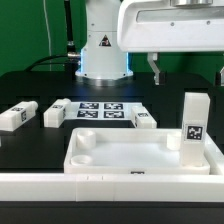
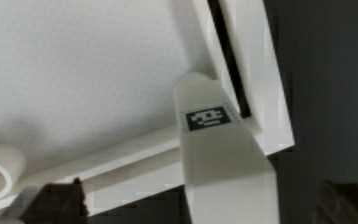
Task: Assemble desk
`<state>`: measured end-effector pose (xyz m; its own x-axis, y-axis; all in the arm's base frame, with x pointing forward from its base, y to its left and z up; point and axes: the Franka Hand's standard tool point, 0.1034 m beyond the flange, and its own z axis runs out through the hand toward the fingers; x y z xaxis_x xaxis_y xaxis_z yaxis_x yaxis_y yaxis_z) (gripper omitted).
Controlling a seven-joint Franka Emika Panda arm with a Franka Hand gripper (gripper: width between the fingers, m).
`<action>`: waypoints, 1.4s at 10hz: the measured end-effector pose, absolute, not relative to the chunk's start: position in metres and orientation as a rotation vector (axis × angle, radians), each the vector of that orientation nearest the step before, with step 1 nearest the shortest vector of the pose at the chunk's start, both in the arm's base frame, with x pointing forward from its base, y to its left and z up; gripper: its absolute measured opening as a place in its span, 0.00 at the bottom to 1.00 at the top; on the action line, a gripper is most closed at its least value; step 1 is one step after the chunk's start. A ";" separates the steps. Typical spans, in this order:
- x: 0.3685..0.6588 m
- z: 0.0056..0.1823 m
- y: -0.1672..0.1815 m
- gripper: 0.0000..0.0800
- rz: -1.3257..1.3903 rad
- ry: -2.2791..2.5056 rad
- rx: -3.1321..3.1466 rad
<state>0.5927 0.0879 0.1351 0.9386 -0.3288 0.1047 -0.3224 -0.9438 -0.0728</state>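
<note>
The white desk top [image 1: 130,157] lies as a rimmed tray at the front of the table, with a round socket [image 1: 85,141] in its corner on the exterior view's left. One white leg [image 1: 193,121] stands upright in its corner on the exterior view's right, tag facing the camera. Three more legs lie on the table behind it [image 1: 18,116] [image 1: 55,113] [image 1: 145,120]. My gripper [image 1: 188,73] hangs open just above the upright leg, not touching it. In the wrist view the leg [image 2: 220,160] rises between my spread fingers [image 2: 60,200], over the tray's floor [image 2: 87,80].
The marker board [image 1: 100,110] lies behind the tray in front of the robot base [image 1: 103,50]. A long white rail wall [image 1: 110,186] runs along the front edge. The table top is black.
</note>
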 end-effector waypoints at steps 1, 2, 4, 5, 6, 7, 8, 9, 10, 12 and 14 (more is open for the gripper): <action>0.580 0.128 0.087 0.81 -0.170 0.394 -3.072; 0.572 0.121 0.085 0.81 -0.169 0.287 -3.091; 0.565 0.115 0.076 0.81 -0.180 0.242 -3.094; 0.564 0.114 0.076 0.81 -0.162 0.244 -3.096; 0.563 0.115 0.076 0.81 -0.137 0.247 -3.097; 0.563 0.114 0.076 0.81 -0.139 0.248 -3.096; 0.560 0.111 0.072 0.81 -0.118 0.243 -3.097; 0.553 0.107 0.062 0.81 -0.047 0.210 -3.098; 0.542 0.103 0.048 0.81 0.083 0.197 -3.088; 0.529 0.101 0.029 0.81 0.301 0.227 -3.054; 0.528 0.100 0.030 0.81 0.493 0.221 -3.025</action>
<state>0.5281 0.0298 0.1004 0.9383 -0.1302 -0.3202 -0.1523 -0.9873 -0.0446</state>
